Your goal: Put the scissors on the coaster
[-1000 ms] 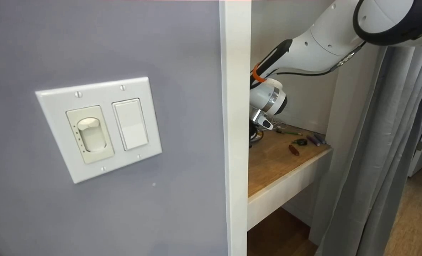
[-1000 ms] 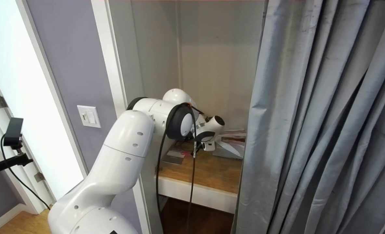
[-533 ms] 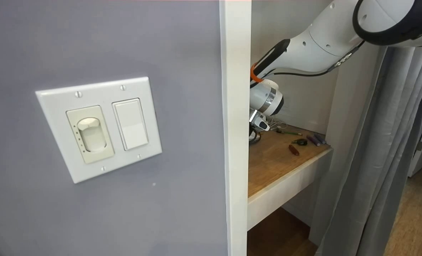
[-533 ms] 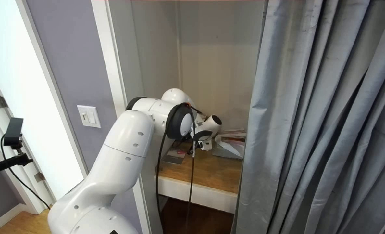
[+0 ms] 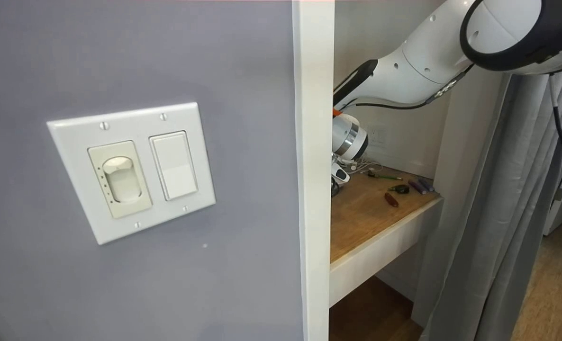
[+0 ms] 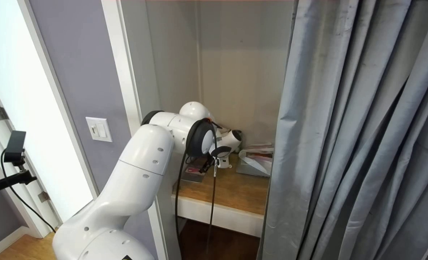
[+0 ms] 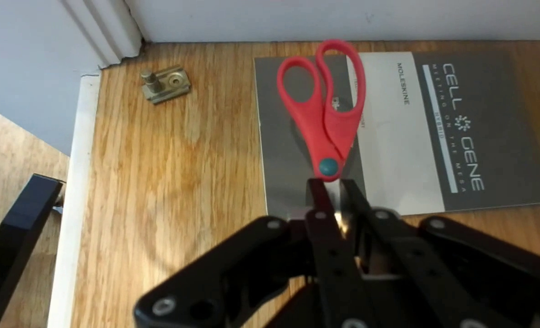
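The scissors (image 7: pixel 308 114) have red-pink handles and a teal pivot. In the wrist view their handles point away from my gripper (image 7: pixel 332 184), whose two black fingers close on both sides of the metal blades just below the pivot. The scissors are over a grey-and-white notebook (image 7: pixel 402 168) marked MOLESKINE; I cannot tell whether they touch it. In an exterior view the scissors (image 6: pixel 191 170) are a small pink patch beside my gripper (image 6: pixel 204 168), above the notebook (image 6: pixel 192 177). In an exterior view the white frame hides my fingers. I cannot identify a coaster.
The wooden shelf has a metal fitting (image 7: pixel 166 84) near the wall corner. A grey box with papers (image 6: pixel 255 165) stands at right. A red-brown object (image 5: pixel 391 199), a dark green object (image 5: pixel 399 189), purple cylinders (image 5: pixel 417 187) and a green pencil (image 5: pixel 386 177) lie near the wall.
In both exterior views the arm has moved left and slightly down. The scissors have moved left with my gripper, over the notebook.
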